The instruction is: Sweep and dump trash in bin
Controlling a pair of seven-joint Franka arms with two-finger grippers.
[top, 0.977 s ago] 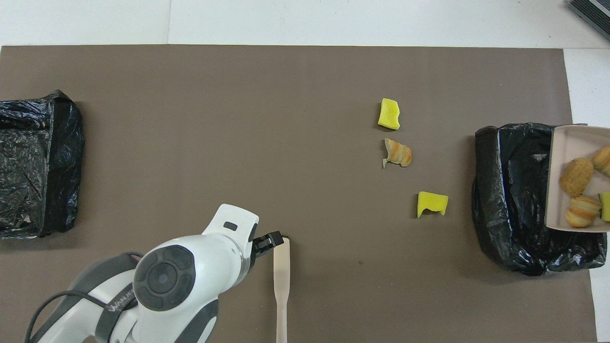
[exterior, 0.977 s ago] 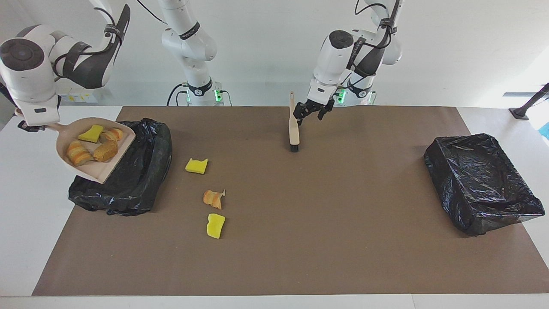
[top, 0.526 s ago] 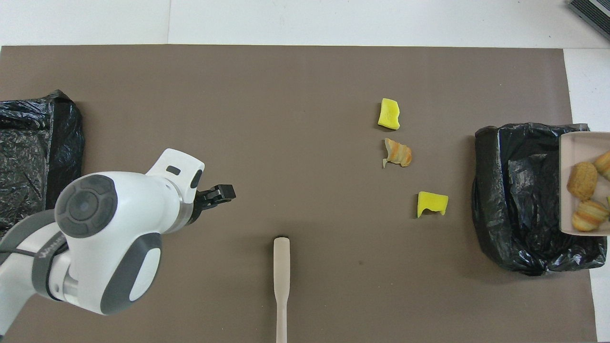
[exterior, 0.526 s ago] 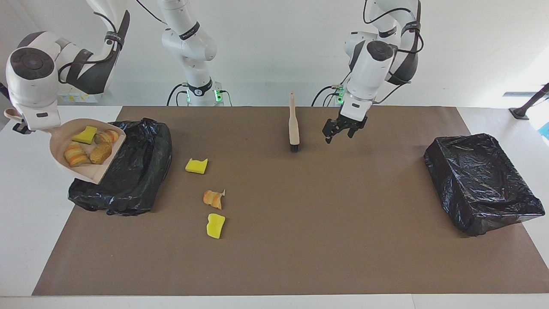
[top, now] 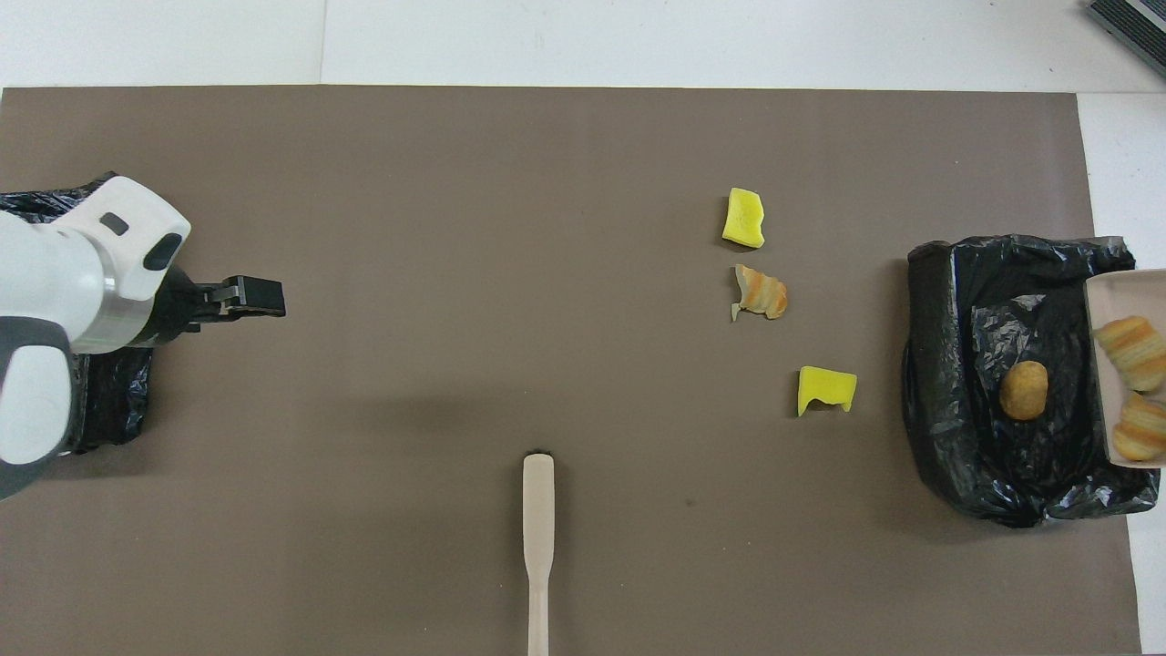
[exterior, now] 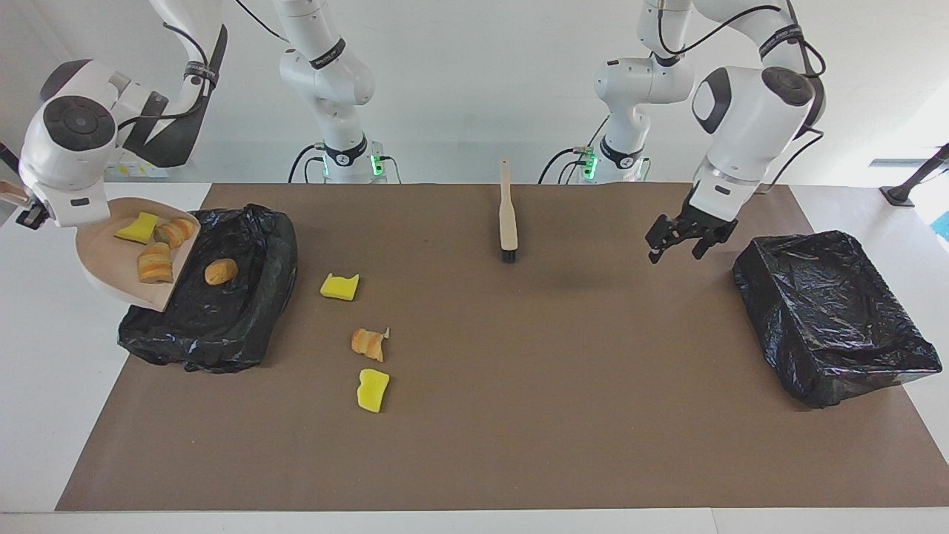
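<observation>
My right gripper (exterior: 31, 213) is shut on the handle of the beige dustpan (exterior: 111, 278), which is tilted over the black-lined bin (exterior: 245, 311) at the right arm's end. Three scraps lie in the pan: a yellow sponge piece (exterior: 136, 228) and two bread chunks (exterior: 155, 265). One tan chunk (exterior: 220, 271) lies in the bin (top: 956, 364), also seen from overhead (top: 1024, 390). Three scraps lie on the mat: a sponge piece (exterior: 339, 286), a bread scrap (exterior: 368, 343), a sponge piece (exterior: 373, 389). My left gripper (exterior: 676, 252) is open and empty over the mat.
The wooden brush (exterior: 508, 215) lies on the brown mat near the robots, bristle end pointing away from them. A second black-lined bin (exterior: 830, 311) stands at the left arm's end, next to my left gripper.
My left gripper moved away from the brush and swung over to the bin at its own end. The dustpan tilted more and one tan chunk slid off into the bin.
</observation>
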